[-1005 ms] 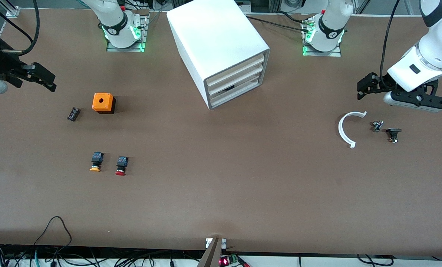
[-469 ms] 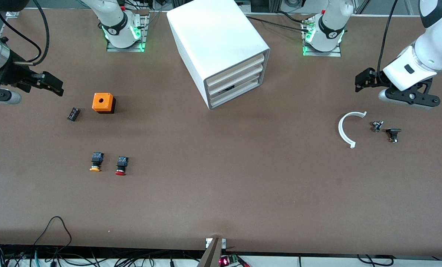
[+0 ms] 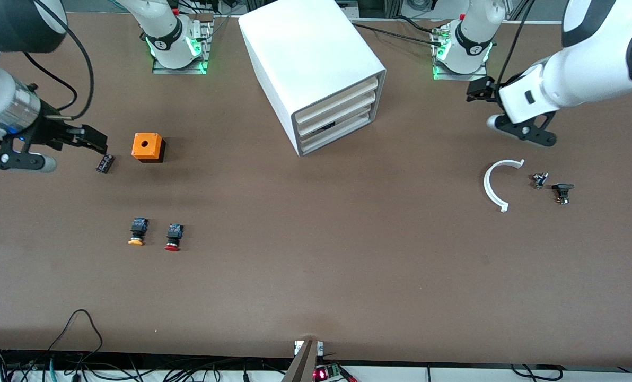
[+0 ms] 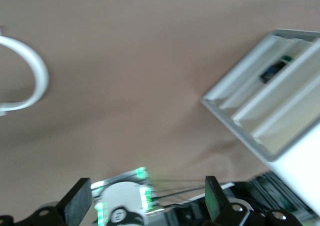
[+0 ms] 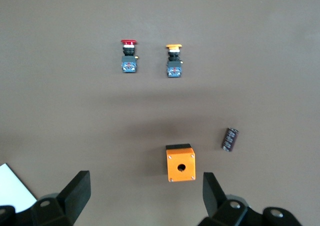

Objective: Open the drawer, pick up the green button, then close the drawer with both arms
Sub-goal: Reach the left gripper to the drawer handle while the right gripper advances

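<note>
Under two upper trays, the drawer [image 3: 337,134] faces the left arm's end.

Bare brown table [image 3: 316,276], cables [image 3: 82,366] along its near edge

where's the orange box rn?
In the front view the orange box sits on the table toward the right arm's end, beside the small black cylinder, farther from the camera than the yellow-capped button.

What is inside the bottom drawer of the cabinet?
The bottom drawer is shut in the cabinet. Through a gap above its front, a small dark object shows, with a hint of green. The rest of its contents are hidden.
</note>
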`<action>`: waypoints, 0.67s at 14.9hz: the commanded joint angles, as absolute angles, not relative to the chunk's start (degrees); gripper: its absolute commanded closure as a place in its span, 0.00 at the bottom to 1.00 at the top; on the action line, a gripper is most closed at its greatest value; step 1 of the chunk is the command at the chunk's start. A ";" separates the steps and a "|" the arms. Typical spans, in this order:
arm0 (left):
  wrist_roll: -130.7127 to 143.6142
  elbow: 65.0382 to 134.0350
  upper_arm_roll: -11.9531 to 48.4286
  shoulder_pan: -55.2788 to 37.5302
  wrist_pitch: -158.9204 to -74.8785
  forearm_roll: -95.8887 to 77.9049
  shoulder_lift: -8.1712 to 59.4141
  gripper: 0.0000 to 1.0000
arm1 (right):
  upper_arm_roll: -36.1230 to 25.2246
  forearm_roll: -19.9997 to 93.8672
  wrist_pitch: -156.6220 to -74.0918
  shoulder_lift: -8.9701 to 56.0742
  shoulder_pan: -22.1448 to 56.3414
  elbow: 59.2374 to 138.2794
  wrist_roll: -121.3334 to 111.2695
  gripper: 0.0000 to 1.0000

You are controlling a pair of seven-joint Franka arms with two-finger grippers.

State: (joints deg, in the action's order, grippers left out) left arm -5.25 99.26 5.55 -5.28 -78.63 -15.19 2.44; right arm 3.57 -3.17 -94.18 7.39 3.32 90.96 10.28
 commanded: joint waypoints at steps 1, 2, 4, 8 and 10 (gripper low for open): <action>-9.66 99.14 5.19 -4.83 -79.35 -23.61 6.76 0.00 | 3.43 -3.25 -97.46 9.48 4.83 90.62 10.55 0.01; -10.97 100.62 5.19 -4.83 -81.80 -26.08 7.12 0.01 | 3.43 -3.16 -98.95 10.36 4.92 90.53 10.55 0.01; -16.06 106.05 5.27 -5.10 -88.47 -31.70 7.21 0.01 | 3.43 -3.08 -102.64 12.03 5.10 90.35 10.63 0.01; -30.19 115.56 5.27 -5.19 -97.90 -43.57 9.04 0.01 | 3.43 0.87 -110.36 14.58 6.41 90.26 10.63 0.01; -36.62 118.55 5.27 -4.83 -99.48 -51.90 12.03 0.01 | 3.43 1.58 -114.07 15.82 8.08 90.26 10.72 0.01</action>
